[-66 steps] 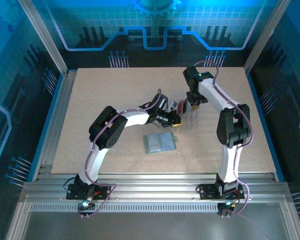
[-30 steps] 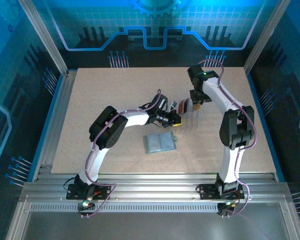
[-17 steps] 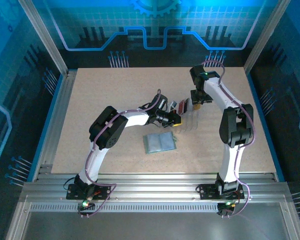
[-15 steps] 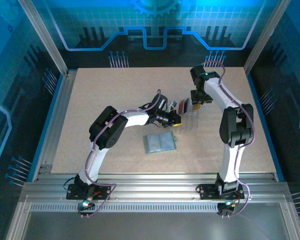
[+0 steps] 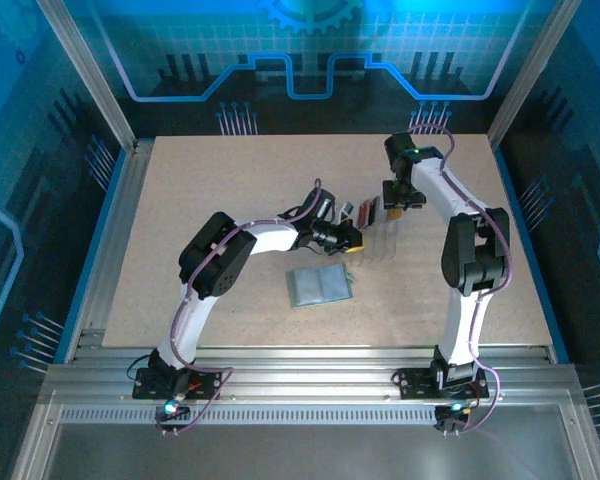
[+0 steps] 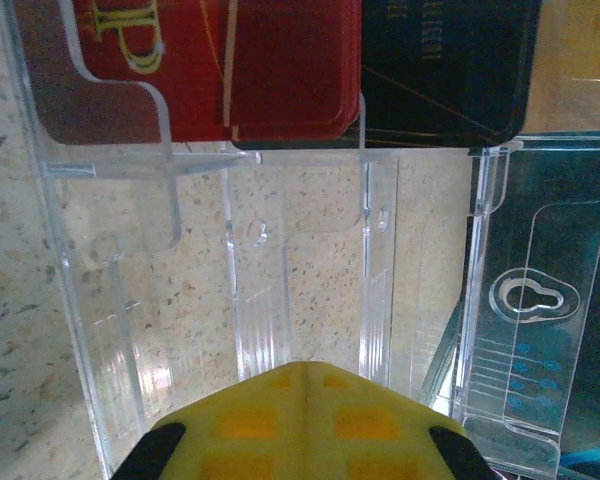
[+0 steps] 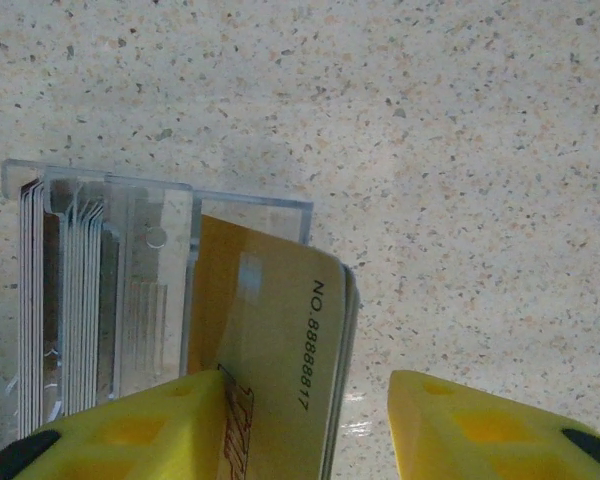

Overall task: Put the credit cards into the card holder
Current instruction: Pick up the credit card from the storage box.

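Half-open right tool (image 7: 305,405) straddles a tan-gold plastic credit card (image 7: 270,330) in a clear acrylic rack (image 7: 150,270); left tool (image 6: 300,420) is closed. Grey-green folding card holder (image 5: 320,285) lies nearby. A skewed pinch could topple the rack.

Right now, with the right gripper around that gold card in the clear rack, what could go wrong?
1. The gold card sits against one side of the open right gripper, with a gap on the other side, so closing may skew it.
2. Lifting could drag the clear rack along. The left gripper is shut at its edge, but whether it pins the rack is unclear.
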Controlling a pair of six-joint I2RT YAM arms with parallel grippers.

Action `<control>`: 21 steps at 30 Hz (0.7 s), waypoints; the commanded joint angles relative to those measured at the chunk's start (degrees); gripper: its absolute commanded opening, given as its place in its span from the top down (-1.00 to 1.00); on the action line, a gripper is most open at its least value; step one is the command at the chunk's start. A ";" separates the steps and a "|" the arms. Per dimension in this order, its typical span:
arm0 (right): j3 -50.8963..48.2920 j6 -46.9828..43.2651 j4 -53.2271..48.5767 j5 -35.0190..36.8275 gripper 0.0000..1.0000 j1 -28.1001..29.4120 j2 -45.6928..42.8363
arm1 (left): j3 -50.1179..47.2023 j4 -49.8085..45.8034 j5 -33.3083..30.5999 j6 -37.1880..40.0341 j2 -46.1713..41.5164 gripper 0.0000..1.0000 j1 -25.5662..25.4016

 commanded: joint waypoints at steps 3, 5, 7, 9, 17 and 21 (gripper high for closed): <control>-1.50 0.86 -2.23 4.77 0.09 -1.87 -3.52 | -3.70 -8.78 -7.71 -1.20 5.74 0.97 0.98; -1.26 0.74 -2.50 5.00 0.11 -1.91 -4.02 | -3.70 -8.78 -7.80 -1.55 5.92 0.98 0.96; -1.04 0.64 -2.91 4.84 0.13 -1.92 -4.12 | -3.72 -8.80 -7.89 -1.61 6.01 0.97 1.00; -0.88 0.56 -3.01 4.66 0.16 -1.92 -4.18 | -3.80 -8.77 -7.99 -1.70 6.01 0.97 1.08; -0.65 0.21 -3.02 3.83 0.27 -1.67 -4.40 | -3.95 -8.57 -7.93 -1.96 6.10 0.97 1.14; -0.37 0.17 -3.02 3.11 0.38 -1.72 -3.96 | -4.18 -8.41 -7.85 -1.96 6.08 0.97 1.22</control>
